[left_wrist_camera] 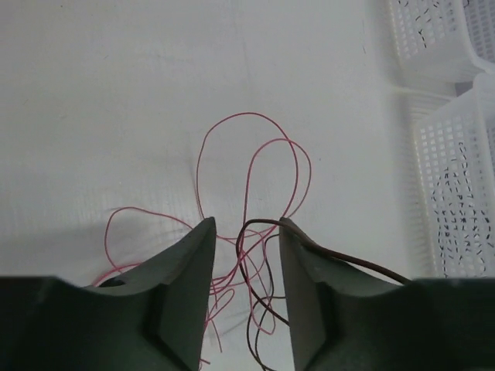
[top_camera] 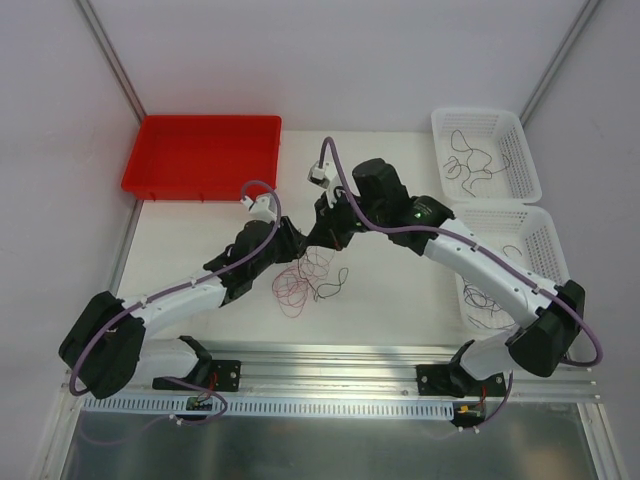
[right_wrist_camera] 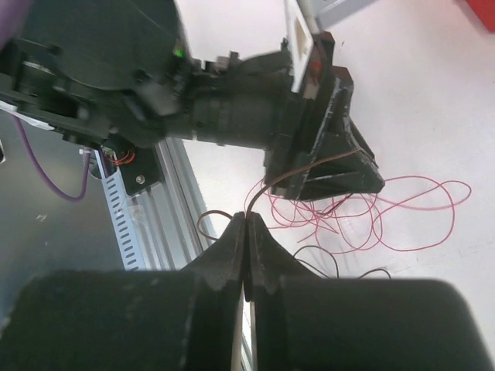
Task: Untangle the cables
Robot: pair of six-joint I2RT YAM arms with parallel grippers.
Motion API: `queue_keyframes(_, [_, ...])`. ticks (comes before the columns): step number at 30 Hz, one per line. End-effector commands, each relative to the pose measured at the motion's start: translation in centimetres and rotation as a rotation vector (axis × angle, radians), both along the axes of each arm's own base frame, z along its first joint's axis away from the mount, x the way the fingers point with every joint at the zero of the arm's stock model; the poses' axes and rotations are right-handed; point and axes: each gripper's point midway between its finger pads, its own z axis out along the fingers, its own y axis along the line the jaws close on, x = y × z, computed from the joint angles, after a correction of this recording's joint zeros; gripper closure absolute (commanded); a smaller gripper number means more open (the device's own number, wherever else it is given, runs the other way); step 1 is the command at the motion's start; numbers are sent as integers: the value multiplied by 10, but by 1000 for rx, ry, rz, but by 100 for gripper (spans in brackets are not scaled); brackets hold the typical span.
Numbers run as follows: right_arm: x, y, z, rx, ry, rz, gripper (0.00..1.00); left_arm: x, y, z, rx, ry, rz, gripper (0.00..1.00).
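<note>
The cables lie as a small tangle of red/pink [top_camera: 295, 285] and dark loops [top_camera: 330, 285] on the white table at centre. My left gripper [top_camera: 292, 250] hovers over the tangle, open. In the left wrist view [left_wrist_camera: 246, 228] red loops [left_wrist_camera: 251, 166] show between its fingers, and a dark wire [left_wrist_camera: 348, 259] drapes over the right finger. My right gripper [top_camera: 320, 238] is shut on that dark wire [right_wrist_camera: 294, 171] at its tips [right_wrist_camera: 247, 218]. The wire runs in a slack curve from there to the left gripper [right_wrist_camera: 340, 166]. Red loops [right_wrist_camera: 402, 209] lie beneath.
A red tray [top_camera: 205, 155] stands at the back left. Two white mesh baskets [top_camera: 485, 150] [top_camera: 540, 250] at the right hold thin dark wires. An aluminium rail [top_camera: 330, 365] runs along the near edge.
</note>
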Motion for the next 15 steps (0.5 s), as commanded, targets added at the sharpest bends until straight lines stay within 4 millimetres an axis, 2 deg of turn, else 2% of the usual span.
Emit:
queue_keyframes(1, [-5, -2, 46, 102, -71, -5, 99, 19, -5, 12, -89, -27, 116, 64])
queue_keyframes(5, [-11, -4, 69, 144, -92, 9, 99, 22, -13, 0, -106, 2, 145, 69])
queue_keyframes(9, [-14, -11, 89, 166, -134, -8, 99, 22, -20, -12, -106, 38, 157, 79])
queue_keyframes(13, [-8, -24, 113, 164, -206, -61, 99, 19, -12, -34, -105, 94, 219, 82])
queue_keyframes(15, [-4, -35, 132, 167, -262, -103, 99, 14, -6, -48, -90, 125, 239, 83])
